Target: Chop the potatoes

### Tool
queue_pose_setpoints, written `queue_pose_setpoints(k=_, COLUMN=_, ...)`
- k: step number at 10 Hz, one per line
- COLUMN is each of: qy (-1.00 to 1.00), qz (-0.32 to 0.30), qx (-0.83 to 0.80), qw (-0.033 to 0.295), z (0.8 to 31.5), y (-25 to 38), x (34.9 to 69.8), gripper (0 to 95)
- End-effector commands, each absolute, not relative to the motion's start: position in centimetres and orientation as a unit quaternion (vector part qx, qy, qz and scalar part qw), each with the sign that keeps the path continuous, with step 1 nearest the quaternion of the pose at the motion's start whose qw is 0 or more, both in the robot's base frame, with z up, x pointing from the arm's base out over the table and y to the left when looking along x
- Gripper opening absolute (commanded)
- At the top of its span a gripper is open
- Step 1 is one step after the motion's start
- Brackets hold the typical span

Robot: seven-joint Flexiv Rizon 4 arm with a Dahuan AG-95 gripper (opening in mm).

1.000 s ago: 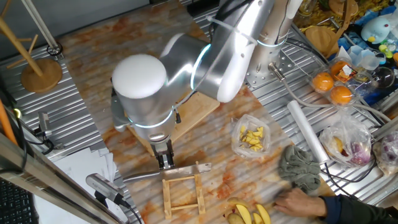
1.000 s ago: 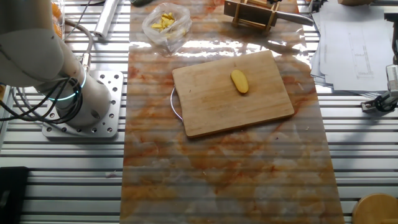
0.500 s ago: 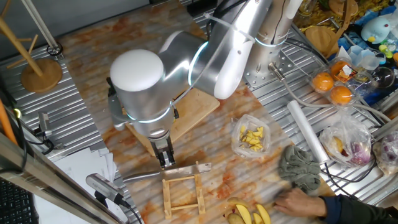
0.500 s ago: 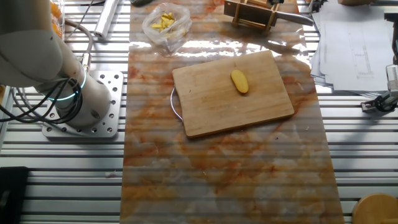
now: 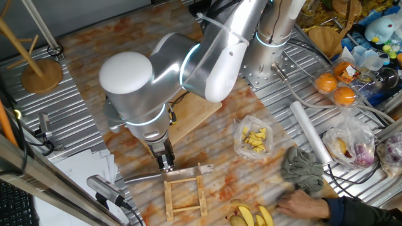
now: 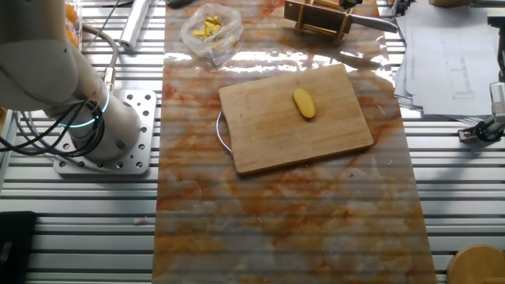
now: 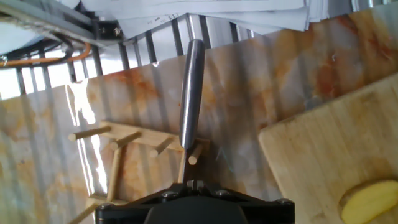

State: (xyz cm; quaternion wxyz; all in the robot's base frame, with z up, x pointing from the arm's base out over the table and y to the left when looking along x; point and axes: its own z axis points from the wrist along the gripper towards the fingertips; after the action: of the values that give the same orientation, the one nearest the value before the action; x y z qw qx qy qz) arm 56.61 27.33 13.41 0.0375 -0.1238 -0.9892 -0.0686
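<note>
Claw: the gripper [image 5: 166,164] hangs low over the wooden knife rack [image 5: 185,196], its dark fingers close together and reaching down to the knife [image 5: 168,174] that lies across the rack's top; whether they actually pinch it, I cannot tell from here.

Knife: from the hand view its long metal handle [image 7: 191,93] runs straight away from the claw, over the rack's pegs [image 7: 155,148], toward the stack of white papers [image 7: 211,12].

Potato: one small pale-yellow oval piece of potato [image 6: 304,103] lies cut side up on the wooden cutting board [image 6: 268,134], toward the board's rack-side half; in the hand view it shows only as a yellow edge [image 7: 370,200] at the lower right corner, well off to the side of the claw and apart from it.

Board: it sits in the middle of the orange-marbled mat [image 6: 284,221], near the rack but not touching it.

Surroundings: a clear plastic bag of yellow chunks [image 5: 254,139] lies beside the board; a grey cloth [image 5: 303,169] lies further out, next to a person's hand [image 5: 301,204].
</note>
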Motion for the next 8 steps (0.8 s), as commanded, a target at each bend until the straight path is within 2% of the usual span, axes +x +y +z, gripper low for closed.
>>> queue_pose_setpoints(k=1, qy=-0.989, qz=-0.069, qx=-0.126, qw=0.037, z=12.5, y=27.9, x=55.9, gripper=19.0)
queue_pose_setpoints(k=8, qy=-0.989, qz=-0.069, qx=-0.126, qw=0.034, z=10.2, y=29.2, x=54.4, gripper=19.0)
